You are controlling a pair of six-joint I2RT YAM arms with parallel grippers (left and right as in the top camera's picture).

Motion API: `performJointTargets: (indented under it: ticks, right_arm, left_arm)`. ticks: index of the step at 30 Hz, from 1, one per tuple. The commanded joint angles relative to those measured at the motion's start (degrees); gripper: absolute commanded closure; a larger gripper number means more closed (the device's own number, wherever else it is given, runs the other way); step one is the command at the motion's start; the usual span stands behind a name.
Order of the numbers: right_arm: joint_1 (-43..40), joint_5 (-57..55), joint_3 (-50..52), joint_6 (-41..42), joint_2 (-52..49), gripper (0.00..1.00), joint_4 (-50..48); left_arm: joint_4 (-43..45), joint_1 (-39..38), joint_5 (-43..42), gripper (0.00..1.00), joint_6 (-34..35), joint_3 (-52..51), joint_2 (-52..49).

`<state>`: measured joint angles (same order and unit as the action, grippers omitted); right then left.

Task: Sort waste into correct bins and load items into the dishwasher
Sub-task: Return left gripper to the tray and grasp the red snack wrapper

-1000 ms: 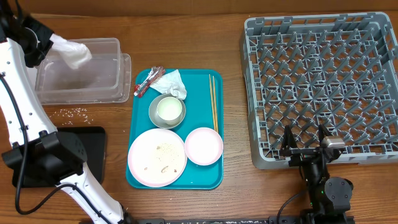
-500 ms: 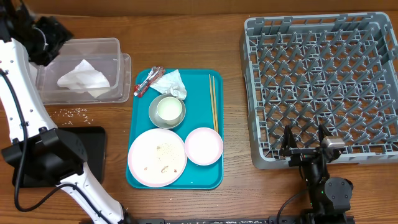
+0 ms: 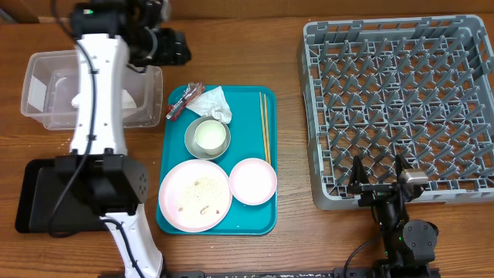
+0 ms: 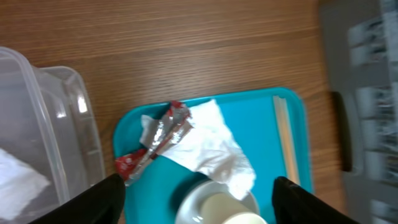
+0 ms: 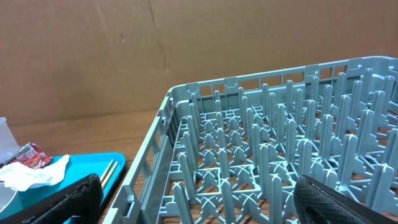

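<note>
Because the snack wrapper (image 4: 155,140) lies tucked against the crumpled napkin (image 4: 214,149) on the teal tray (image 4: 255,106), with the bowl (image 4: 214,208) just beside both, a pinch aimed at one could, I judge, drag the other along or knock the bowl, and the two may belong in different bins. A thin wrapper lying flat could also slip from the fingertips. The left gripper (image 4: 198,185) hangs near this corner of the tray, jaws spread wide with nothing between them, touching nothing. The clear tub (image 4: 62,118) beside it already has one white napkin (image 4: 18,180) inside. Farther off, the chopsticks (image 3: 265,127), large plate (image 3: 194,195) and small plate (image 3: 252,181) sit on the tray. Beyond them the right gripper (image 3: 380,182) rests wide open and empty at the front edge of the dish rack (image 3: 401,100).
</note>
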<state>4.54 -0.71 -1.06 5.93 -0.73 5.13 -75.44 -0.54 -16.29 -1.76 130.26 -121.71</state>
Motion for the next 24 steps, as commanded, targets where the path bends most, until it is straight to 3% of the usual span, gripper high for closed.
performJointTargets:
  ticks: [1,11,24]
  right_arm:
    - [-0.22,-0.52,0.59,-0.20,0.57,0.00,-0.35]
    - [-0.22,-0.52,0.59,-0.20,0.57,0.00,-0.35]
    - [-0.22,-0.52,0.59,-0.20,0.57,0.00,-0.35]
  left_arm:
    - [1.46,-2.51,13.29,0.21,-4.28,-4.22,1.07]
    - [8.09,-6.29,12.87,0.17,-13.31,-15.37,1.05]
    - [24.39,-6.25,14.82,0.18,-13.66,-26.91,1.05]
